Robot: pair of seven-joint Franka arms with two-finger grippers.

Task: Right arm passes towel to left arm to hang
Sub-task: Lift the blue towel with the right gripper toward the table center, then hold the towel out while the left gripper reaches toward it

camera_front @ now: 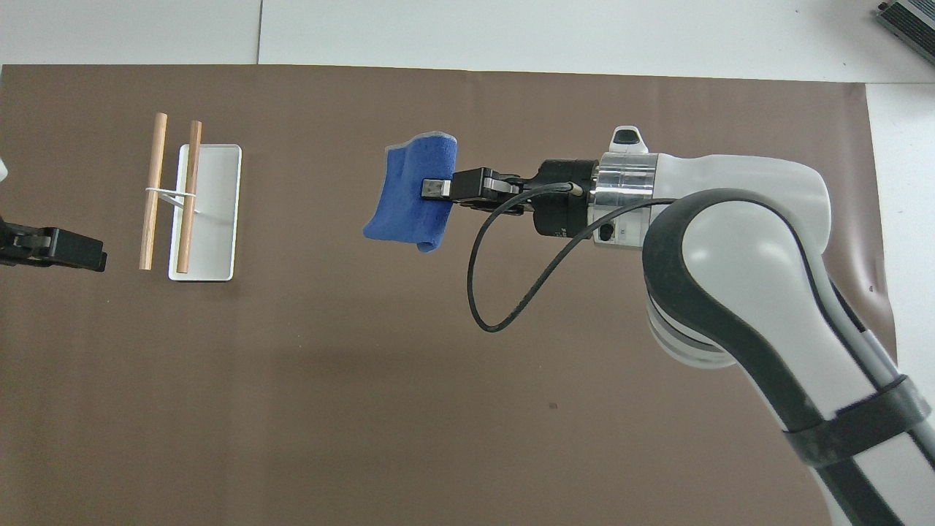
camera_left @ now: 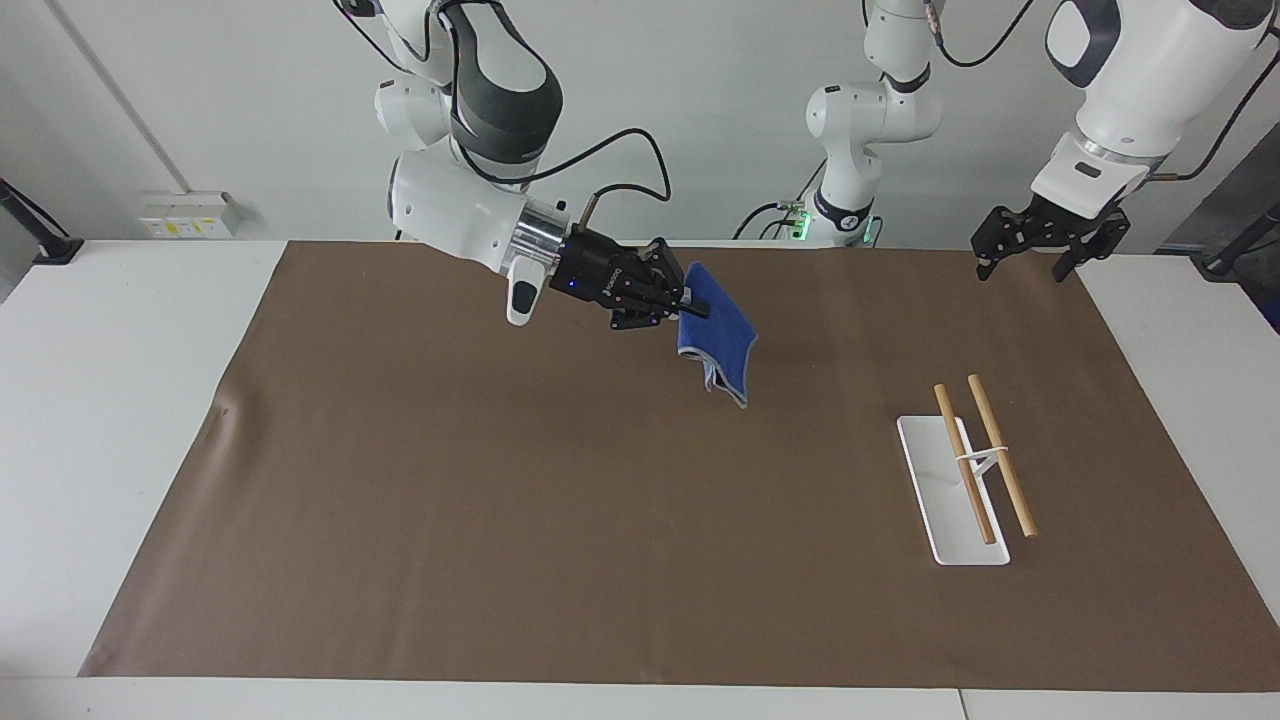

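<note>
Reaching level over the brown mat [camera_left: 400,500], the right gripper [camera_left: 693,305] pinches the towel [camera_left: 718,338]; its lettering is perhaps unreadable; the left gripper [camera_left: 1030,262] hangs open.

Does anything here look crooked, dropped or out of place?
Nothing stands out. The right gripper holds the towel up over the brown mat, the rack stands upright, and the left gripper waits open above the mat's corner.

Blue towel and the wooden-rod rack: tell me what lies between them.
Nothing: in the overhead view only bare brown mat lies between the towel, held up by the right gripper, and the rack.
</note>
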